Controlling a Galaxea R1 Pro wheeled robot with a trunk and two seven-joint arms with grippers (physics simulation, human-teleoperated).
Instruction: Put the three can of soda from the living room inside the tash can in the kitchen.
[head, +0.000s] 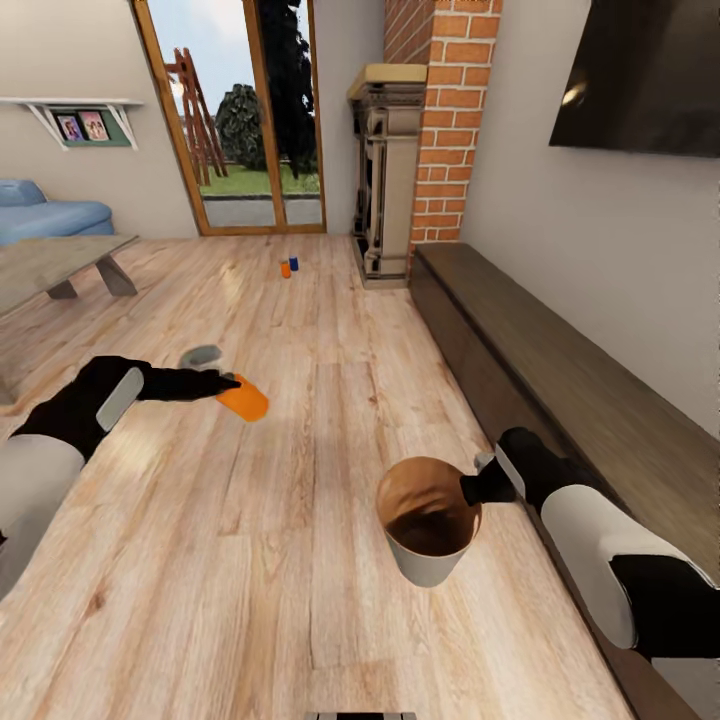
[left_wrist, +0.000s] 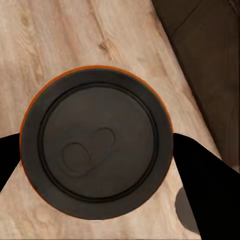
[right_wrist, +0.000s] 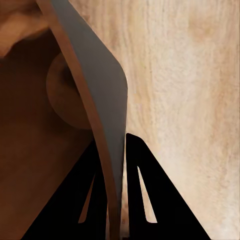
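Note:
My left gripper (head: 232, 383) is shut on an orange soda can (head: 244, 397), held sideways above the wood floor at the left; in the left wrist view its dark top (left_wrist: 97, 142) sits between the two black fingers (left_wrist: 200, 180). Two more cans, one orange (head: 285, 268) and one blue (head: 293, 263), stand far off on the floor near the fireplace. My right gripper (head: 478, 487) is shut on the rim of the trash can (head: 428, 520), a pale bucket with a coppery inside (right_wrist: 35, 150), held lower right of centre.
A long dark low cabinet (head: 560, 370) runs along the right wall under a dark screen (head: 640, 75). The brick fireplace (head: 400, 170) and glass doors (head: 240, 110) stand ahead. A low table (head: 60, 262) and blue sofa (head: 45, 215) are at the left.

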